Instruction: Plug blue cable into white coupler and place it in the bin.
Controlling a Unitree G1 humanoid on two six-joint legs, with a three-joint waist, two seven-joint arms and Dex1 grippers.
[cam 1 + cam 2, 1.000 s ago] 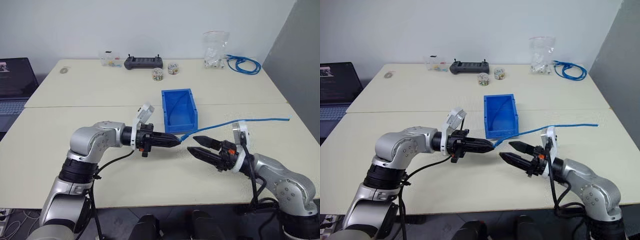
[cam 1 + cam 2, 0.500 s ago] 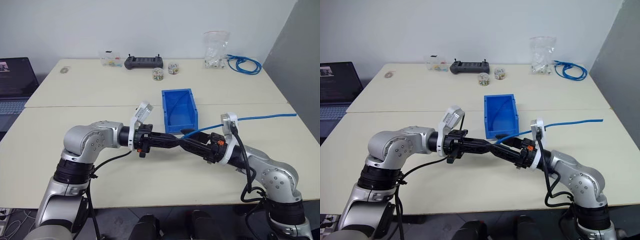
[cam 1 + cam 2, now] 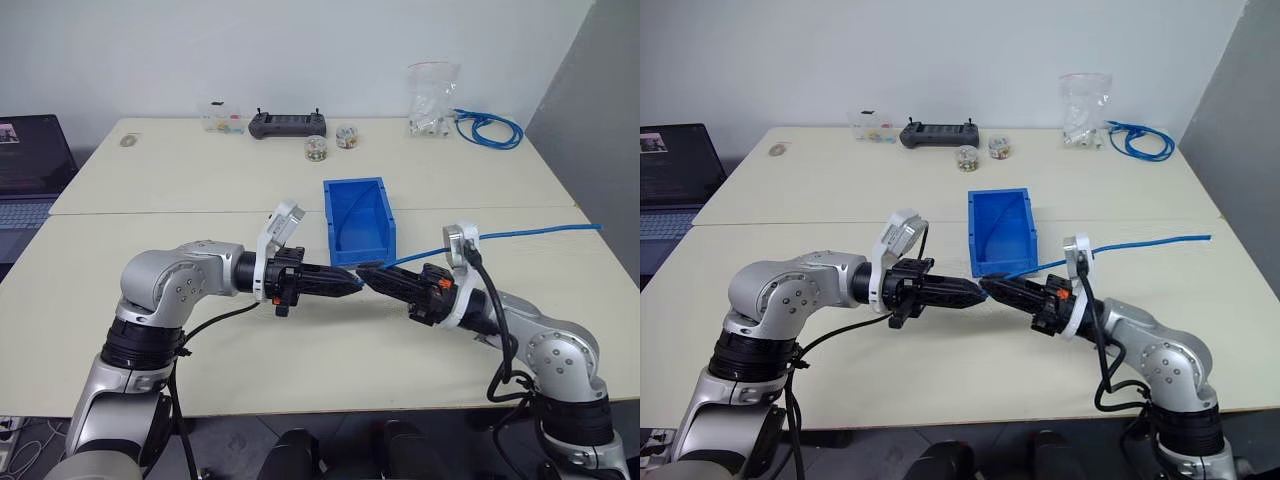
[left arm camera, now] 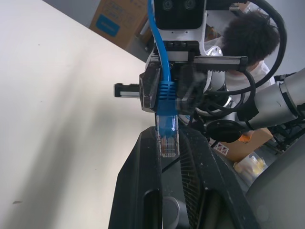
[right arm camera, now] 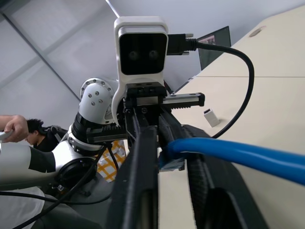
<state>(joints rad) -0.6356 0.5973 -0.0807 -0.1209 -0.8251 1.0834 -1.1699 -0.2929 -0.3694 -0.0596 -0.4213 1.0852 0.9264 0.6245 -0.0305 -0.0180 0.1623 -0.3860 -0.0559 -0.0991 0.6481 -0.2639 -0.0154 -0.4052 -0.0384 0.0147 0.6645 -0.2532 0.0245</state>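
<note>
**Desk:** Left eye view, what is at centre frame?

**Photographer:** Two robot arms meet tip to tip above the pale beige counter (image 3: 300,370), just in front of the bright blue open-top plastic bin (image 3: 358,220). The left tool (image 3: 352,283) points toward the robot's right, the right tool (image 3: 368,276) toward its left, and their black fingers touch or overlap.

**Desk:** And the thin bright blue network cable?

**Photographer:** The cable (image 3: 520,234) runs in from the counter's right edge, passes over the right wrist and ends between the tools. In the left wrist view its clear plug (image 4: 167,142) sits pinched between the left tool's fingers (image 4: 143,191), which are closed on it. The right wrist view has the right tool's fingers (image 5: 143,191) drawn in tight around the cable's blue boot (image 5: 174,155), so that tool grips the same end.

**Desk:** The small white coupler?

**Photographer:** A small white-grey block (image 5: 211,118) lies on the counter in the right wrist view, apart from both tools; I cannot tell for certain that it is the coupler.

**Desk:** Background?

**Photographer:** Along the far edge of the counter: a black handheld controller (image 3: 287,124), two small round jars (image 3: 331,142), a clear plastic bag (image 3: 430,98) and a coiled bundle of blue cable (image 3: 490,128). An open laptop (image 3: 30,165) stands off the left side. A person's dark-haired head (image 4: 250,38) shows in the left wrist view.
</note>
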